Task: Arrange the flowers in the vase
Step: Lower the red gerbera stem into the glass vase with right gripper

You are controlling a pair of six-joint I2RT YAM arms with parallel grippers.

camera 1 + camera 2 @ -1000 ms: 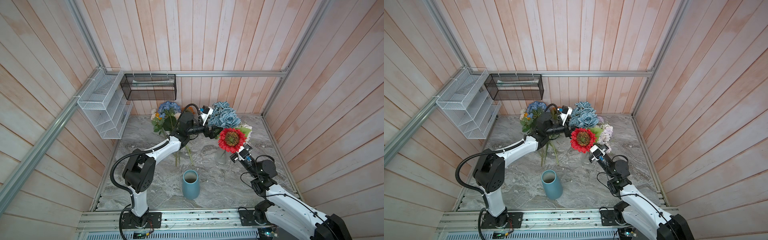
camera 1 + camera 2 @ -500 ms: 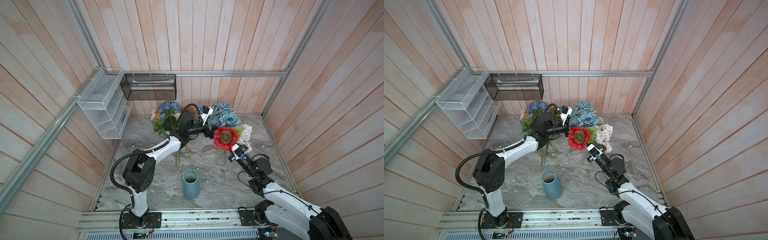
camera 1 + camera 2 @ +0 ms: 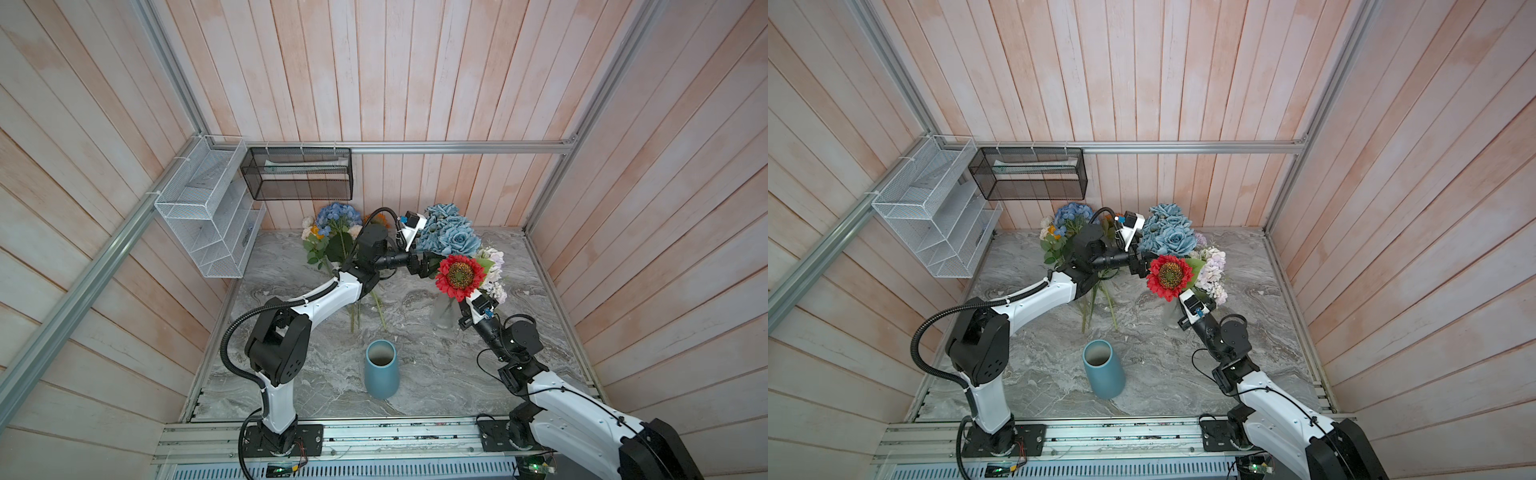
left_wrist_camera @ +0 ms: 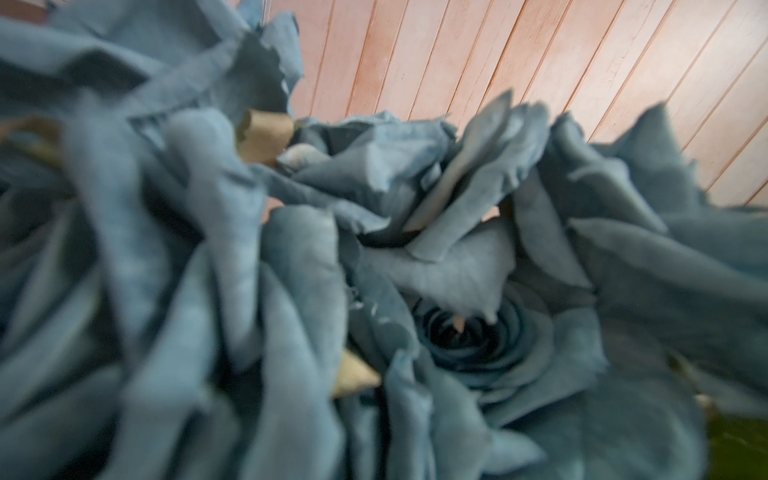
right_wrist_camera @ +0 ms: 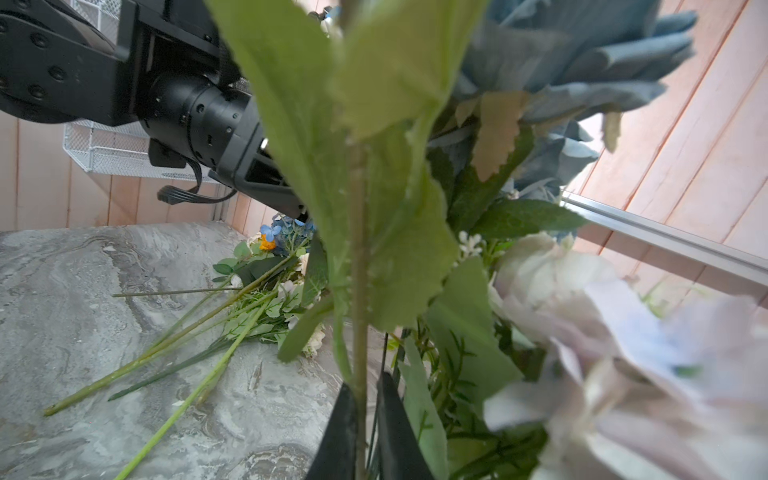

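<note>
The red artificial sunflower (image 3: 460, 276) stem (image 5: 359, 291) is flanked by slightly parted right gripper (image 5: 366, 384) fingers (image 5: 338, 428), while left gripper (image 3: 424, 267) fingers are spread wide.

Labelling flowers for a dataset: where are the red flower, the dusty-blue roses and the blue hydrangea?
red flower (image 3: 460, 276): in a top view, on its dark centre.
dusty-blue roses (image 3: 456, 240): in a top view, on the frontmost open rose.
blue hydrangea (image 3: 337, 214): in a top view, on its blue head.
</note>
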